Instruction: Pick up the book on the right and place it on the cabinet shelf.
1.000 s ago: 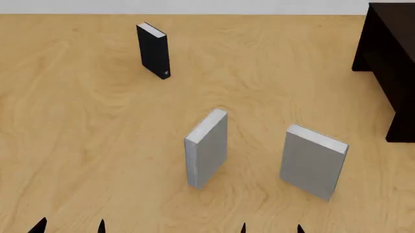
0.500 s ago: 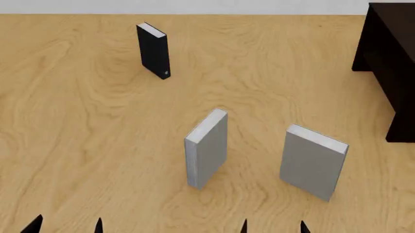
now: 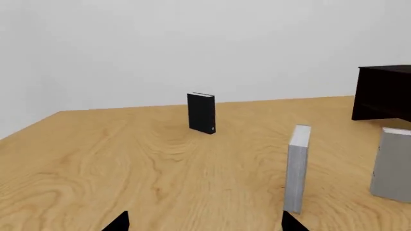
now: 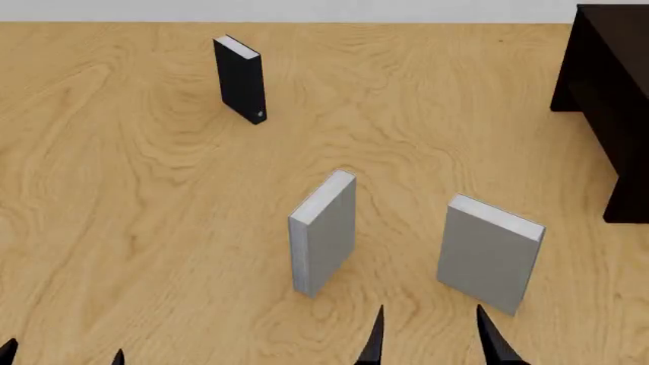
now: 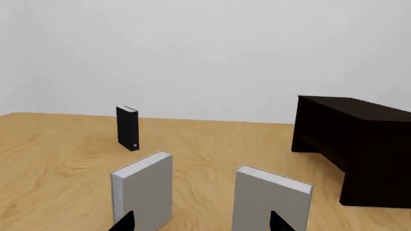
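The book on the right [image 4: 489, 255] is a plain light-grey hardcover standing upright on the wooden floor; it also shows in the right wrist view [image 5: 270, 199] and the left wrist view [image 3: 391, 163]. My right gripper [image 4: 434, 338] is open just in front of it, apart from it, with nothing between its fingers [image 5: 202, 222]. At the lower left my left gripper [image 4: 63, 354] is open and empty too [image 3: 205, 224]. The very dark cabinet [image 4: 609, 84] stands at the far right; its shelf is hidden in these views.
A second grey book [image 4: 324, 232] stands upright just left of the right one, close to the right gripper's left finger. A slim black book [image 4: 242, 78] stands far back left. The cabinet [image 5: 359, 144] lies right of both grey books.
My right gripper has moved forward toward the right book, its fingertips now reaching further into the head view. My left gripper has slid left and lower. The books have not moved.
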Controlling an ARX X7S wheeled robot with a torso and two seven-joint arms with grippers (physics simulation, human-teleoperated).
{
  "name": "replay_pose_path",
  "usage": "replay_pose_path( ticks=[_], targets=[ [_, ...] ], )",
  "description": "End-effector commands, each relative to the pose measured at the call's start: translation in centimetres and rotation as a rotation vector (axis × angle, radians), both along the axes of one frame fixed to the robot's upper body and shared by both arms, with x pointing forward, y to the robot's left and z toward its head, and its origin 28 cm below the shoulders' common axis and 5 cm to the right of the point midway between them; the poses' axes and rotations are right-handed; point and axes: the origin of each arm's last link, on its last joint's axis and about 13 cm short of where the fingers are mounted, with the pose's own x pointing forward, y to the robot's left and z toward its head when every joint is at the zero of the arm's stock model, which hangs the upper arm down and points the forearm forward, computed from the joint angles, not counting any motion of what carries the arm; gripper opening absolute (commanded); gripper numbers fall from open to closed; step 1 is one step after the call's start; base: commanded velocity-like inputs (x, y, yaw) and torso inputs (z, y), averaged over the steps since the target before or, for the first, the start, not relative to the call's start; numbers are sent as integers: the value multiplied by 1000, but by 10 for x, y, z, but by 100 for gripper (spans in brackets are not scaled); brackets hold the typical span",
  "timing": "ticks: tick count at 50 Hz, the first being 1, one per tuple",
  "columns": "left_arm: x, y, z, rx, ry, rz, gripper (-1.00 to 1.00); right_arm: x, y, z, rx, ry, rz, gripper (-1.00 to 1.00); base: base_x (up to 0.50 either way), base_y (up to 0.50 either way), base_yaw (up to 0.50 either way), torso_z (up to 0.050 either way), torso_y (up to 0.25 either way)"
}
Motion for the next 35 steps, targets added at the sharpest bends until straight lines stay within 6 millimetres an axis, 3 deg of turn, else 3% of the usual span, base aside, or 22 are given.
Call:
replay_pose_path(
  ticks=[1,6,13,21,24,35],
  targets=[
    [-31,5,14,23,13,17,100,-1,-1,27,-5,-25,11,100,0,0,0,0,0],
    [-44,5,12,68,11,38,100,2,0,41,-10,-30,7,100,0,0,0,0,0],
    [-55,1,8,-2,32,-29,100,8,-2,58,-50,-19,-17,100,0,0,0,0,0],
    [-56,0,6,-81,35,-32,100,12,-5,83,-96,-25,-39,100,0,0,0,0,0],
    [-55,0,4,-77,41,-39,100,13,-7,95,-60,-30,28,100,0,0,0,0,0],
    [-51,-2,1,-120,48,-99,100,20,-24,128,0,-42,22,100,0,0,0,0,0]
  ],
)
